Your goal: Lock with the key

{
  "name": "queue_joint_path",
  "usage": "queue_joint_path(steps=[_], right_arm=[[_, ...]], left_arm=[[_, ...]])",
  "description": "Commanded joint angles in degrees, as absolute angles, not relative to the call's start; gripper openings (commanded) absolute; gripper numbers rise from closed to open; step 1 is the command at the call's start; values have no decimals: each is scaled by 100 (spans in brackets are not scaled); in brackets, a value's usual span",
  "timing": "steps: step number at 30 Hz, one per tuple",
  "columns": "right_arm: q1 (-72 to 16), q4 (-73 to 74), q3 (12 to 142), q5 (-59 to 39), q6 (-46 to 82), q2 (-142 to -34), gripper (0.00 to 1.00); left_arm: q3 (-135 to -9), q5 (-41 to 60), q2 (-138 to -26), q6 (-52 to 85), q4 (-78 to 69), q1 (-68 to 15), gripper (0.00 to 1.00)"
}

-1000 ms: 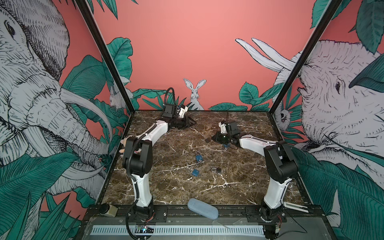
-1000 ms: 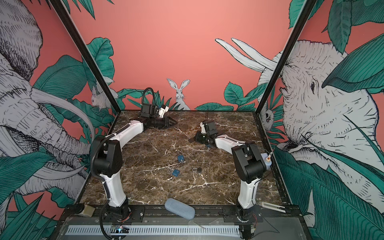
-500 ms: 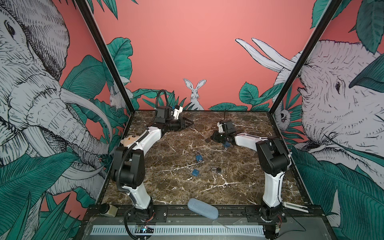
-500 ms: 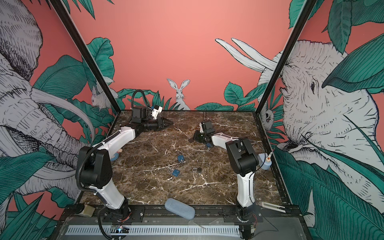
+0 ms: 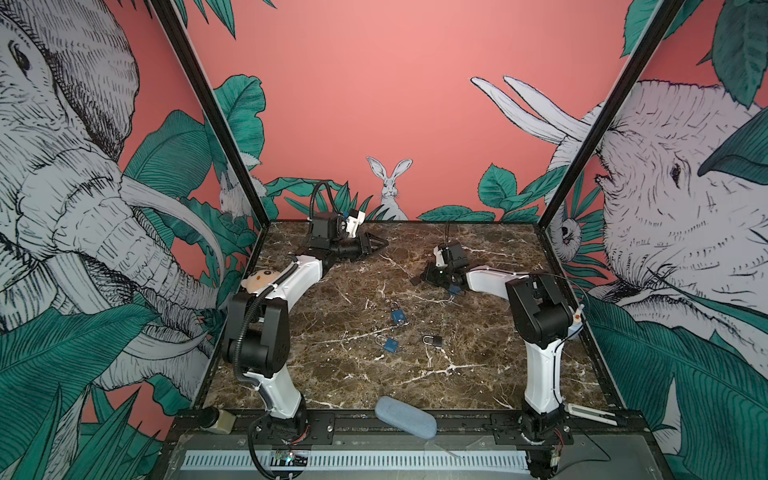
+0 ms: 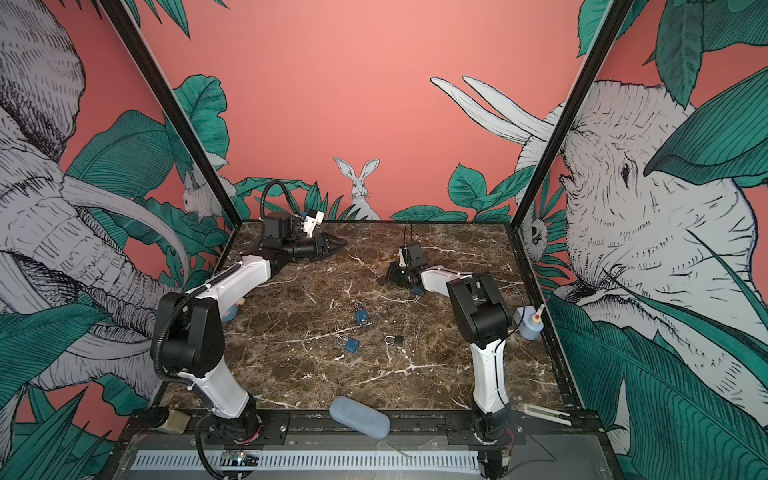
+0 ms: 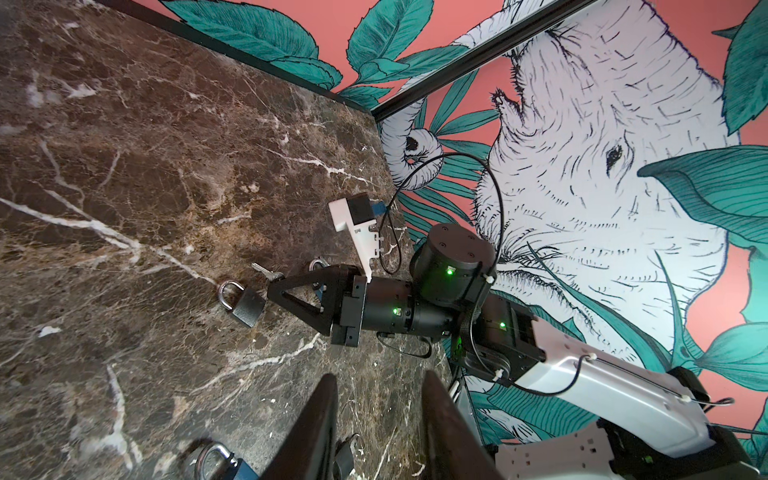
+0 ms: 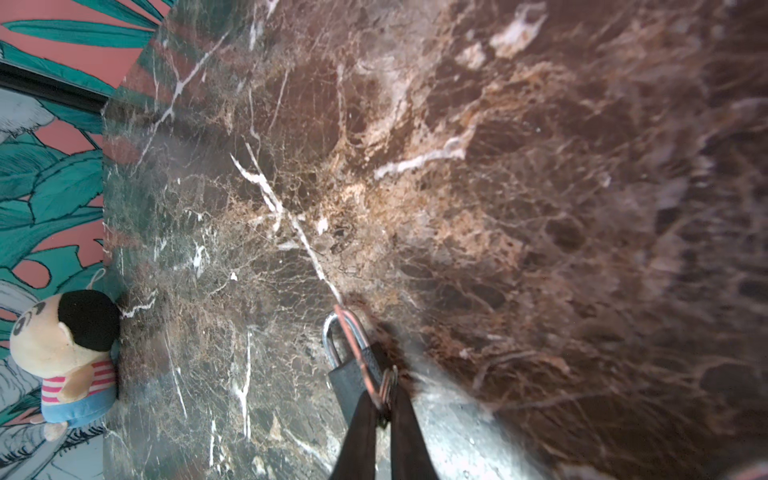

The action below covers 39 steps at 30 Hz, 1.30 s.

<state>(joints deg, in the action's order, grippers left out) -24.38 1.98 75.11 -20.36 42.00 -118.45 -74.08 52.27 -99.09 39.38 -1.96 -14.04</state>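
A small black padlock lies flat on the marble table, shackle closed; both top views show it at the back middle. My right gripper sits low right beside it, shut on the key by its ring. The blade runs alongside the padlock body, outside the keyhole. My left gripper hovers open and empty at the back left, apart from the lock.
Two blue padlocks and another black one lie mid-table. A further blue padlock sits under my right forearm. A plush toy stands at the left wall, a blue-grey case on the front rail, a blue bottle at the right.
The left arm's shoulder and elbow swung leftward while its gripper stayed at the back. The right arm's elbow shifted slightly left. The right gripper stays by the black padlock.
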Motion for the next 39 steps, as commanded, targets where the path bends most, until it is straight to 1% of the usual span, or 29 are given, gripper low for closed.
queue_joint_path(steps=[1,8,13,17,24,28,30,32,36,39], right_arm=[[-2461,358,7609,-2007,4219,-11983,14],[-2465,357,7637,-2077,4231,-11985,17],[-2467,185,7561,-2097,4145,-11674,18],[-2468,-241,7310,-2030,3818,-11107,19],[-2514,-1264,6652,-1890,2900,-9897,22],[-2846,-2085,6263,-1417,2072,-9266,24],[-3120,-2450,6075,-1300,1725,-9006,28],[-3263,-2594,5834,-1442,1635,-8877,32],[-3305,-2337,5160,-1729,1764,-8631,35],[-3310,-2239,4893,-1780,1765,-8479,37]], left_arm=[[-7392,5353,-9778,3998,-395,-1354,36],[-7392,5365,-9770,3995,-391,-1336,37],[-7394,5313,-9689,3929,-262,-1336,37],[-7423,5110,-9449,3576,167,-1336,37],[-7239,4409,-8826,2793,1156,-1478,38],[-6919,4026,-8563,2585,1442,-1649,38],[-6725,3990,-8495,2619,1464,-1696,38],[-6583,3982,-8466,2701,1463,-1722,38],[-6477,3874,-8461,2873,1396,-1848,38],[-6535,3736,-8488,2896,1428,-1986,38]])
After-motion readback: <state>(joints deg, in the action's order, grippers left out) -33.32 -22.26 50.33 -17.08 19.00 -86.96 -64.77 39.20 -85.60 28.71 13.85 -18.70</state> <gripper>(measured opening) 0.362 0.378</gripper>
